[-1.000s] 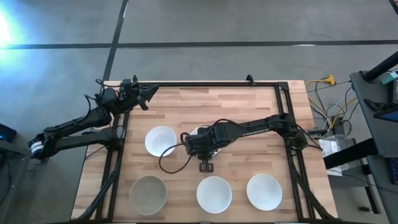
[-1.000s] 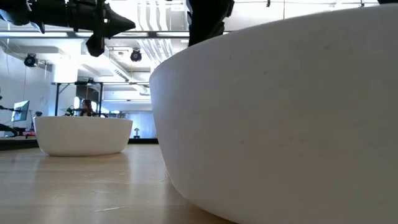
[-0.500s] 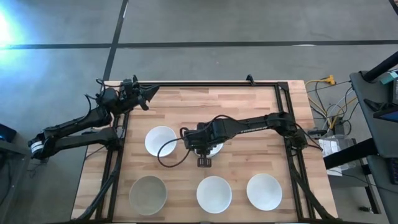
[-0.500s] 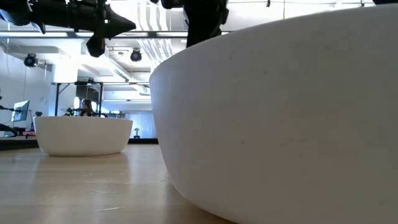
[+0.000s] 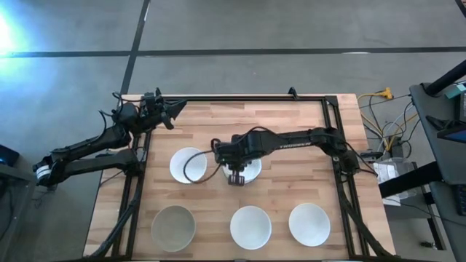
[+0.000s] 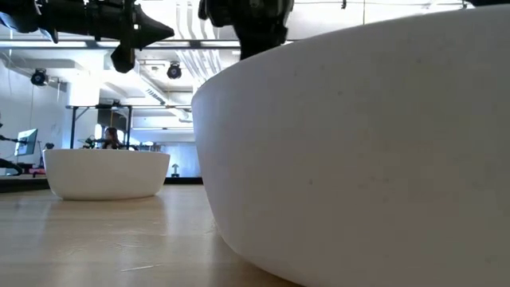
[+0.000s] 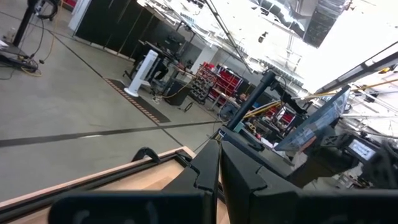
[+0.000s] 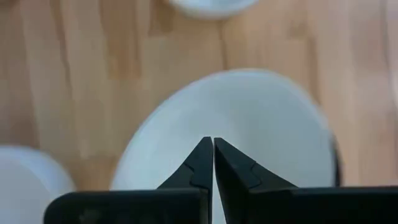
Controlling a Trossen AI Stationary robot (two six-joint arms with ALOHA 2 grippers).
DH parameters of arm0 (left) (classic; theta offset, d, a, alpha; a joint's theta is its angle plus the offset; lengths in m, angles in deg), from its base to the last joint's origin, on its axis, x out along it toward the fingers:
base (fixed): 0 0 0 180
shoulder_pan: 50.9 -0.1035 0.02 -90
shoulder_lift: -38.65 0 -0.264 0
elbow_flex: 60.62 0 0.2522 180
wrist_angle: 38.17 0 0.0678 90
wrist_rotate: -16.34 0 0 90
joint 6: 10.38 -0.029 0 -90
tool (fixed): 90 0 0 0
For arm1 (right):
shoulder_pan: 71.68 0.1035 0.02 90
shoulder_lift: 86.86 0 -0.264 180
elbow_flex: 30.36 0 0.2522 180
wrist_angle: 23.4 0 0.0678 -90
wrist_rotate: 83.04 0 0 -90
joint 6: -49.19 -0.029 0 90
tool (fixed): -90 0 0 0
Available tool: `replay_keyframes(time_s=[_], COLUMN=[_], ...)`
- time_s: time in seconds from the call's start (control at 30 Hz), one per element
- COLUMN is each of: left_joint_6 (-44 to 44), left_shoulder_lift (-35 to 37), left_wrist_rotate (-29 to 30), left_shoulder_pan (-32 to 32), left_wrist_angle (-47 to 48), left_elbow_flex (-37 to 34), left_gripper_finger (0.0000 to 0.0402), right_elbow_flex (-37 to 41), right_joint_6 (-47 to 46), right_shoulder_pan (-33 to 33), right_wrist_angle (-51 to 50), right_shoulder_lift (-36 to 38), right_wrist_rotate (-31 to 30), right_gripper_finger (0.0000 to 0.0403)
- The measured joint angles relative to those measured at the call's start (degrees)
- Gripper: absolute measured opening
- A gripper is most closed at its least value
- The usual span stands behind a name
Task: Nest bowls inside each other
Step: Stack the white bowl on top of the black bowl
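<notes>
Five bowls show in the high view. Two stand in the middle row: a white bowl [image 5: 186, 165] and the centre white bowl [image 5: 250, 172]. A grey bowl [image 5: 173, 227] and two white bowls [image 5: 251, 226] [image 5: 309, 223] stand on their bases along the near edge. My right gripper [image 5: 237, 180] is shut, pointing down over the centre bowl [image 8: 261, 118]. A dark edge [image 8: 336, 163] shows along one side of that bowl. My left gripper [image 5: 175, 108] [image 7: 219, 168] waits shut at the far left corner. My right gripper's shut fingers [image 8: 202, 162] come from above over the inside of the centre bowl, near its middle. Whether they touch the bowl, I cannot tell.
Bare wood lies along the table's far side [image 5: 247, 116] and between the two rows. A black frame rail [image 5: 240, 98] runs round the tabletop. In the low view the near centre bowl [image 6: 358, 143] fills most of the picture and hides the right gripper's fingertips.
The right gripper has moved toward the table's far edge, from the bare wood between the rows to a place over the centre bowl, staying shut and pointing down. The bowls have kept their places.
</notes>
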Motion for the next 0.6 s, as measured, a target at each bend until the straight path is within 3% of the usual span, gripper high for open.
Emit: replay_keyframes(time_s=[0.13,0.33,0.6], left_joint_6=[0.0,0.0,0.0], left_shoulder_lift=[0.1,0.0,-0.1], left_wrist_rotate=[-0.1,-0.2,-0.3], left_shoulder_pan=[0.0,0.0,0.0], left_wrist_angle=[0.0,0.0,0.1], left_elbow_flex=[0.0,0.0,-0.1], left_gripper_finger=[0.0000,0.0000,0.0000], right_elbow_flex=[-0.8,-0.9,-0.7], right_joint_6=[4.2,16.8,27.2], right_shoulder_pan=[-2.6,-5.9,-8.3], right_wrist_angle=[2.3,1.2,1.3], right_shoulder_lift=[0.3,0.3,0.0], right_wrist_rotate=[0.0,4.7,5.4], right_gripper_finger=[0.0021,0.0076,0.0129])
